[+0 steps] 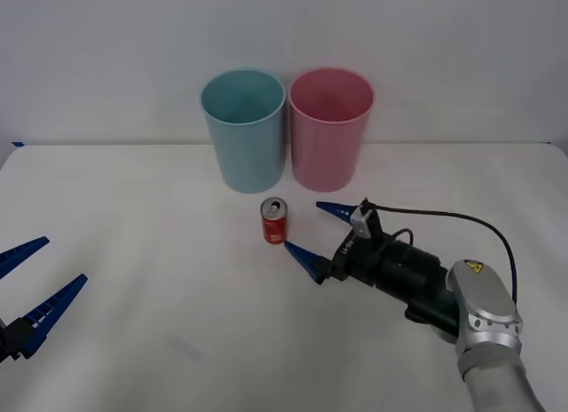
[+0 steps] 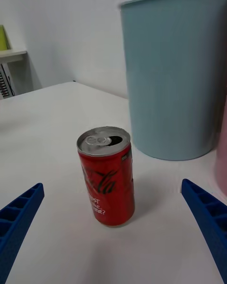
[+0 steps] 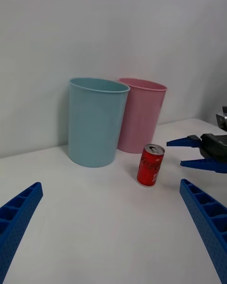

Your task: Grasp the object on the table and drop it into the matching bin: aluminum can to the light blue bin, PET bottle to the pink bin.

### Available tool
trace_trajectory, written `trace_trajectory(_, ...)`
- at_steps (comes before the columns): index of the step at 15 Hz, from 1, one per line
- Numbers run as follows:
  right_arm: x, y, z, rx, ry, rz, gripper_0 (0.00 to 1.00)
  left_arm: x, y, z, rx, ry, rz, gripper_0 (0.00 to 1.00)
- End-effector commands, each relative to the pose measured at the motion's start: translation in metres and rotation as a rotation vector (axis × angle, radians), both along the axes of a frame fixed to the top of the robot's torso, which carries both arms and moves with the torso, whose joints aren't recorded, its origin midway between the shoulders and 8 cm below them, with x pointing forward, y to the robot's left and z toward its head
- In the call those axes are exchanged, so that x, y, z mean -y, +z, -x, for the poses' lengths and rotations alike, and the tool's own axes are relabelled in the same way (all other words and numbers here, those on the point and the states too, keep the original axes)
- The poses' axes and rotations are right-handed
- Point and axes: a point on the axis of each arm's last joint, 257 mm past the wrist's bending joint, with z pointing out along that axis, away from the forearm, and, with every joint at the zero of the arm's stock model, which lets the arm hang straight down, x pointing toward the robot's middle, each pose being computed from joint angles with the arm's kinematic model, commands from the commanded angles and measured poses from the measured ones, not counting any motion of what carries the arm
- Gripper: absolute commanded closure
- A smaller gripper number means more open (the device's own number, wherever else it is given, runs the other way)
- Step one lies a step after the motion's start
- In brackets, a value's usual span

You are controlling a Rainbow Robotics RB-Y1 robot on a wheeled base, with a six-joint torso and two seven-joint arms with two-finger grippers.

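Upright can (image 1: 273,221) on the table (image 1: 133,190), just before the blue bin (image 1: 243,128) (pink bin (image 1: 330,128) beside), with the right gripper (image 1: 310,232) spread wide beside the can; an off-centre closure could topple it; left gripper (image 1: 31,292) open, idle.

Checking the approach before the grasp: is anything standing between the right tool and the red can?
Nothing visible does. The right tool is open, with only bare white table between its fingers and the upright red can. The light blue bin stands beyond the can.
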Motion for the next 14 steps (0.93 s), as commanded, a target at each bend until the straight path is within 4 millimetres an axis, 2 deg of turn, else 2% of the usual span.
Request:
trace_trajectory(1,-0.017,-0.009,-0.004,-0.023,0.034,0.007,0.00,0.000,0.000,0.000,0.000,0.000,0.000,0.00)
trace_trajectory(14,-0.064,-0.023,-0.037,-0.034,0.015,0.111,0.00,0.000,0.000,0.000,0.000,0.000,0.000,0.00)
